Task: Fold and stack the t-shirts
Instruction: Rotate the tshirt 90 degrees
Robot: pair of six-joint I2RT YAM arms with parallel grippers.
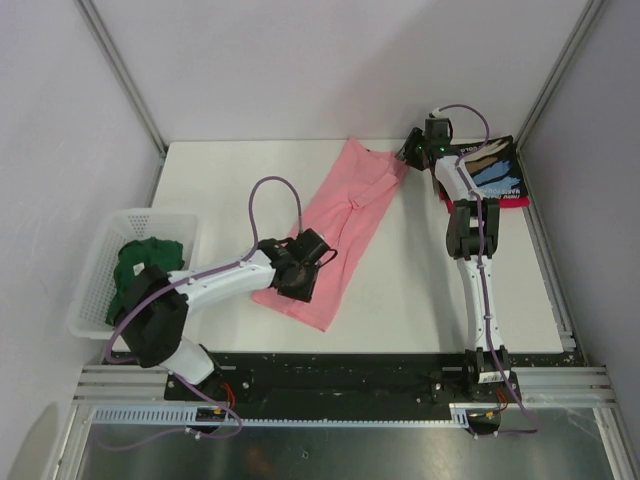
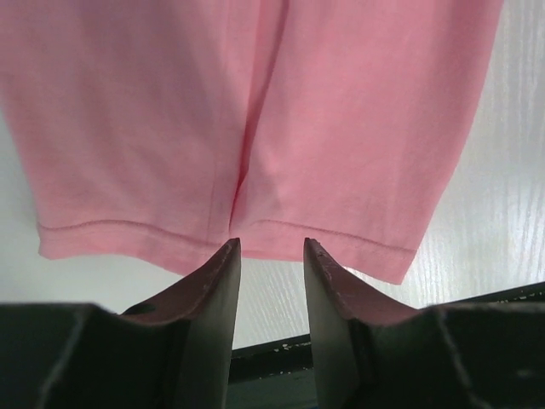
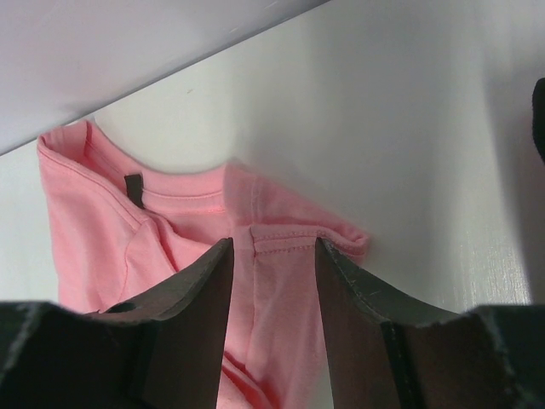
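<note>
At the near hem of the pink t-shirt (image 1: 340, 225), the left gripper (image 2: 271, 243) hangs with its fingers parted, nothing between them, tips right at the hem edge. Up at the far end, the right gripper (image 3: 272, 243) is the same: fingers apart, straddling a stitched seam beside the collar, not pinching. The shirt lies as a long narrow strip slanting across the table (image 1: 420, 270), sides folded in. So I'd say we're mid-fold: lengthwise looks done, end-to-end comes next. That calls for a fresh grip on one end, carried over to meet the other. The black printed tee (image 1: 495, 170) sits far right on the red one (image 1: 520, 203); the green tee (image 1: 140, 265) waits in the basket (image 1: 90, 290).
</note>
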